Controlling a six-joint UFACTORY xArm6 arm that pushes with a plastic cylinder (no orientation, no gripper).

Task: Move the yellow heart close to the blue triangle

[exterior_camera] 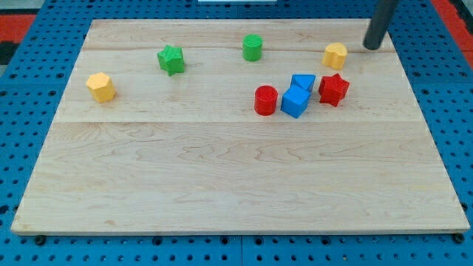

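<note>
The yellow heart [335, 55] lies near the view's top right on the wooden board [236, 177]. My tip [373, 46] is just to the right of it, a small gap apart. Below and left of the heart are two blue blocks close together: one [303, 82] behind, which looks like the blue triangle, and a blue cube [294, 101] in front. A red star [333, 89] sits right of them and a red cylinder [266, 100] left of them.
A green cylinder [253, 47] and a green star [171, 59] lie along the view's top. A yellow hexagon-like block [100, 86] lies at the left. Blue pegboard surrounds the board.
</note>
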